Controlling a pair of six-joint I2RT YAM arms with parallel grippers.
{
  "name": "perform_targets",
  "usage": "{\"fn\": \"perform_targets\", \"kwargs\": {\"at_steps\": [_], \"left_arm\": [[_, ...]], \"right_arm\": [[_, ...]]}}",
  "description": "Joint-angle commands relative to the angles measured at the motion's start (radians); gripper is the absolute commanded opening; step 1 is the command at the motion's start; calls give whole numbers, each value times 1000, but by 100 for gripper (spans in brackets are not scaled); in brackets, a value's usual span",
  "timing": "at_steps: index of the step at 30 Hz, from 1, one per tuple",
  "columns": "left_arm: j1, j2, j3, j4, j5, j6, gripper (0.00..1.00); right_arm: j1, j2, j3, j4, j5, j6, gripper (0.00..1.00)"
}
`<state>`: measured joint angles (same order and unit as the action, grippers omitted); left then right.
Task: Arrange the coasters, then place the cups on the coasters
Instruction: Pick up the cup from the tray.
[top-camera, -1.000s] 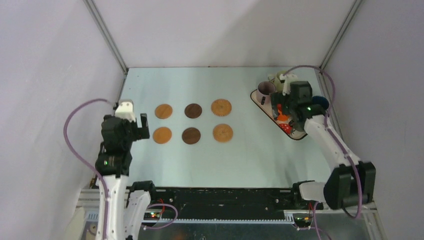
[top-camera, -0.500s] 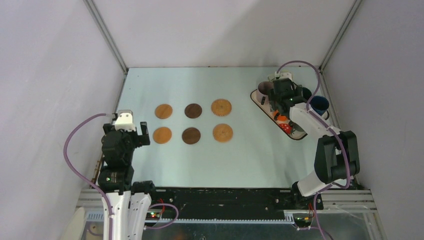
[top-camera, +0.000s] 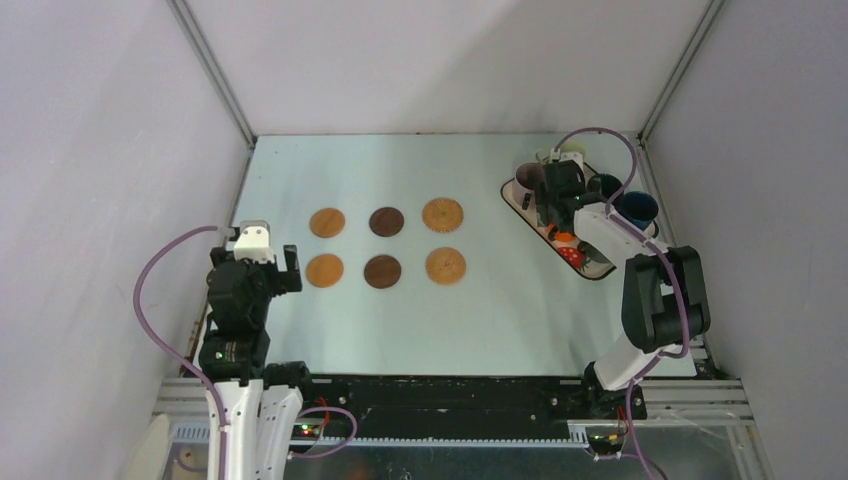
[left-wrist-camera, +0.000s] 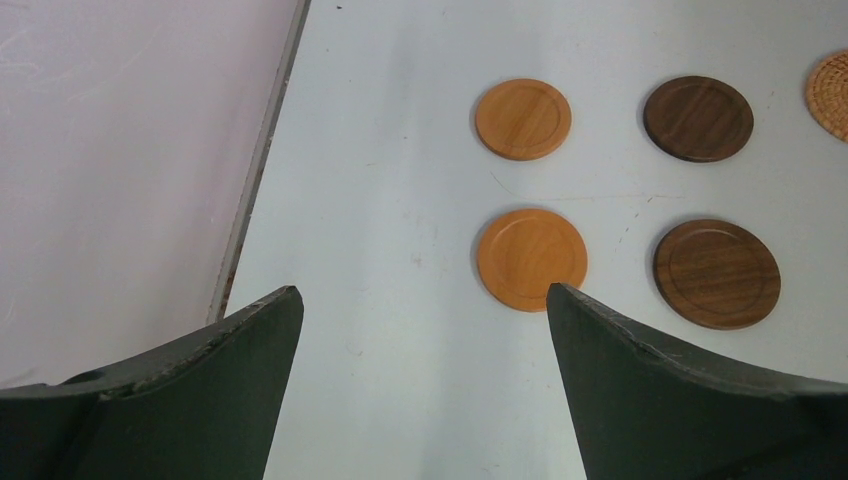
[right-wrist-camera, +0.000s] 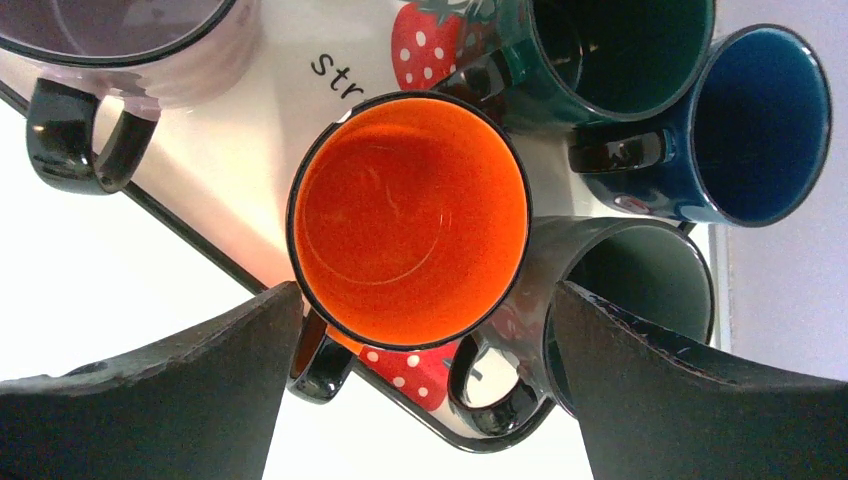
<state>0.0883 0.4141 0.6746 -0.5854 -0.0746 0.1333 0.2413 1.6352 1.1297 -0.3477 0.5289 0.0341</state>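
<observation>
Checking the feeds from my desk. The coasters (top-camera: 387, 221) are laid out on the table (top-camera: 480, 320) in two rows of three, left of centre, none touching each other. There are two smooth tan coasters (left-wrist-camera: 532, 259) in the left column, two dark brown coasters (left-wrist-camera: 716, 273) in the middle and two woven-looking coasters (top-camera: 445, 265) on the right. Nothing sits on any of them.

The left gripper (left-wrist-camera: 422, 292) hangs over bare table at the left edge, jaws spread wide with nothing between them. On its wrist cam the nearer tan disc lies just beyond the fingertips, closer to the right-hand one.

The cups (top-camera: 530, 180) are all bunched at the far right, on and around the strawberry tray (right-wrist-camera: 270, 120), well apart from the coasters. The right gripper (right-wrist-camera: 425, 290) is over that bunch, jaws wide apart and gripping nothing. It points down at the orange cup (right-wrist-camera: 410, 220), which stands upright with a finger to either side of its rim on the wrist cam. I can't tell if they touch it.

Around the orange one are the mauve-white cup (right-wrist-camera: 120, 40), a dark green cup (right-wrist-camera: 610, 50), the navy cup (right-wrist-camera: 750, 125) and a second dark green cup (right-wrist-camera: 630, 290) pressed against its side. The pale green cup (top-camera: 572, 150) only peeks out behind the arm on the top cam. I can't tell whether the navy one is on the tray or just beside it.
</observation>
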Motion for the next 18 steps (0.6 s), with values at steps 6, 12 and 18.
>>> {"fn": "perform_targets", "kwargs": {"at_steps": [6, 12, 18], "left_arm": [[6, 6, -3, 36, 21, 24, 100], [8, -7, -7, 39, 11, 23, 100], [10, 3, -8, 41, 1, 21, 100]], "right_arm": [[-53, -11, 4, -48, -127, 41, 100], [-75, -39, 5, -71, -161, 46, 98], [-72, -32, 5, -84, -188, 46, 98]]}}
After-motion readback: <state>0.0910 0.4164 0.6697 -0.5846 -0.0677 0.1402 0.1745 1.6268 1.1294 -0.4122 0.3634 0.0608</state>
